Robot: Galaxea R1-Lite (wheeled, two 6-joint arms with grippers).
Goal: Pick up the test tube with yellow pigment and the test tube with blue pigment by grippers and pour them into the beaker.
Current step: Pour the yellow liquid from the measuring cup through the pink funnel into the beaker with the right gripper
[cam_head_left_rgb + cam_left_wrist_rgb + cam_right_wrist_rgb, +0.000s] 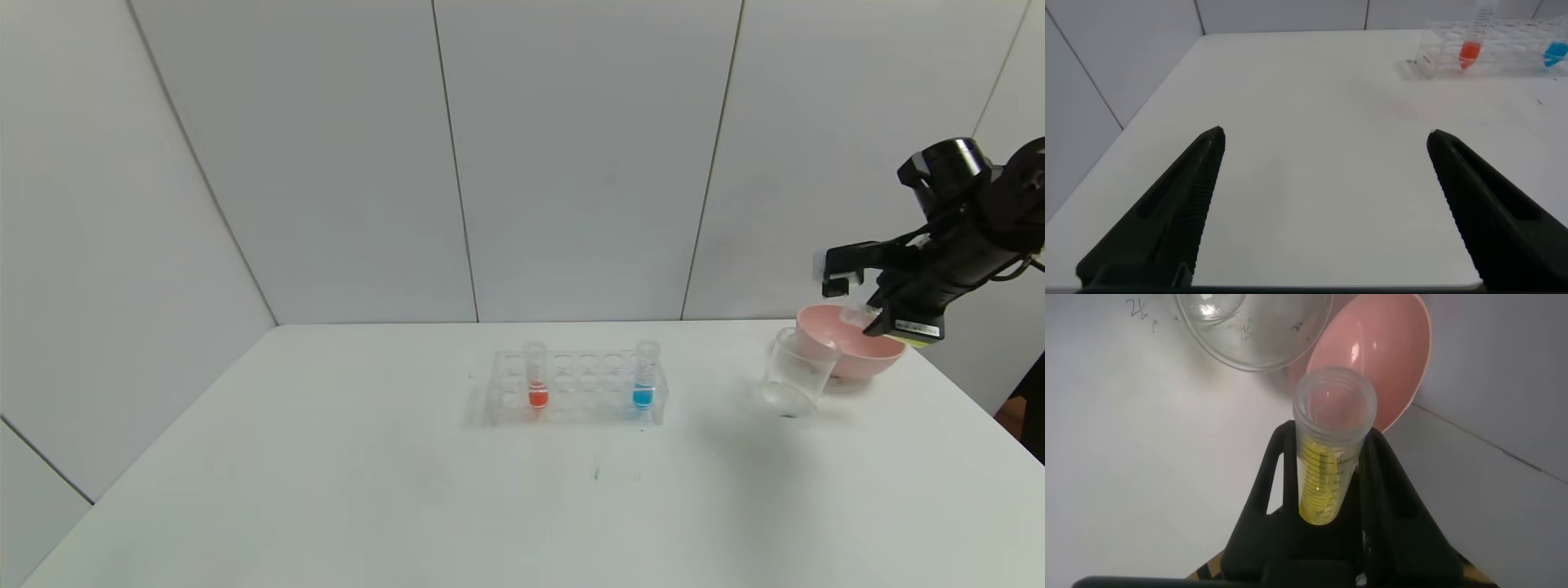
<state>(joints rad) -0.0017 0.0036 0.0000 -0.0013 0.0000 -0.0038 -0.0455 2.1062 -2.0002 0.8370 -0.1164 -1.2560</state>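
Observation:
My right gripper [853, 300] is shut on the test tube with yellow pigment [1327, 449] and holds it tilted above the pink bowl, just right of the beaker [796, 371]. In the right wrist view my right gripper [1329, 437] clamps the tube. Yellow liquid lies along the tube's lower side, and its open mouth points toward the beaker [1249, 327]. The test tube with blue pigment [644, 376] stands upright at the right end of the clear rack [575, 390]. My left gripper [1324, 135] is open and empty above bare table, out of the head view.
A red-liquid tube [536, 377] stands at the rack's left end. The pink bowl [857, 353] sits behind and right of the beaker, near the table's right edge and the back wall. The left wrist view shows the rack [1503, 51] far off.

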